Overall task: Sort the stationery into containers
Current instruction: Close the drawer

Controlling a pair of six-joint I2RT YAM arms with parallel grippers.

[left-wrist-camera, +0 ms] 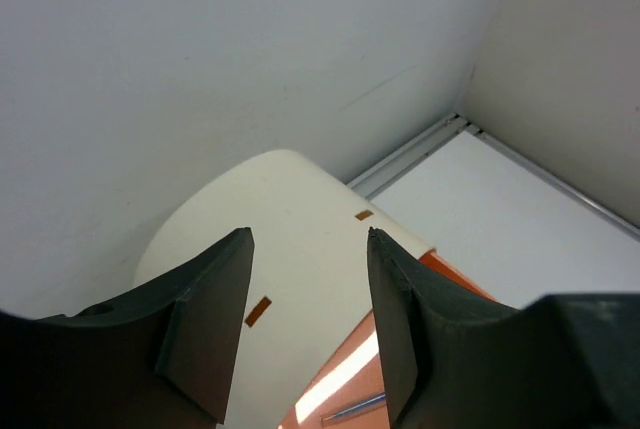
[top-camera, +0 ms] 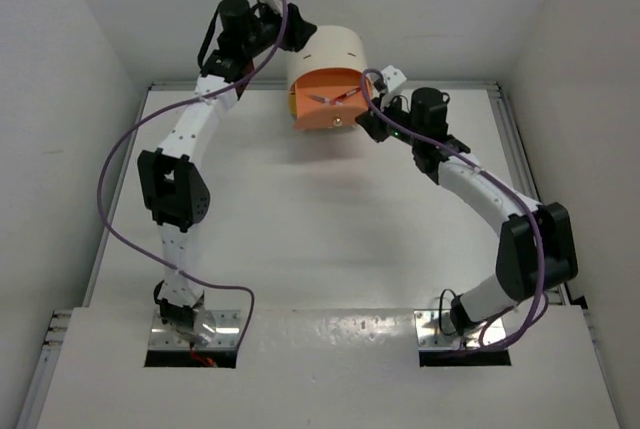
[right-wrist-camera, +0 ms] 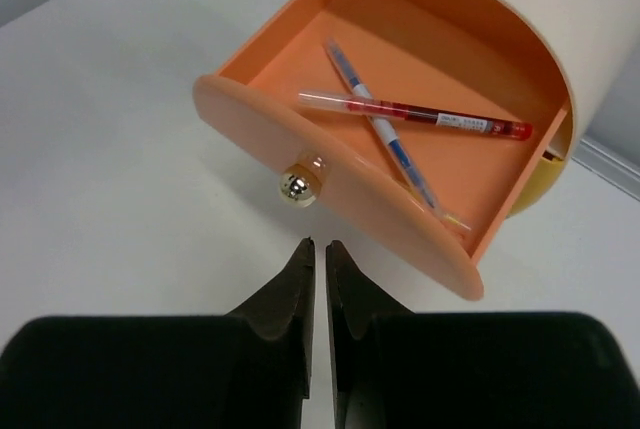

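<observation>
Orange drawer [right-wrist-camera: 290, 59], two crossed pens [right-wrist-camera: 375, 114] inside

The left arm [top-camera: 180, 164] and the right arm [top-camera: 500, 204] are being shown as white links joined by boxy black joint housings. Rows of small dark screw points are being seen along the white links. A purple cable [top-camera: 105, 174] is being looped along each arm. Dark, wedge-shaped fingers [left-wrist-camera: 205, 339] are being displayed in both wrist views.

Matt orange plastic drawer [right-wrist-camera: 400, 119], shiny gold metallic knob [right-wrist-camera: 299, 187], glossy clear-barrelled red pen [right-wrist-camera: 420, 115]
</observation>
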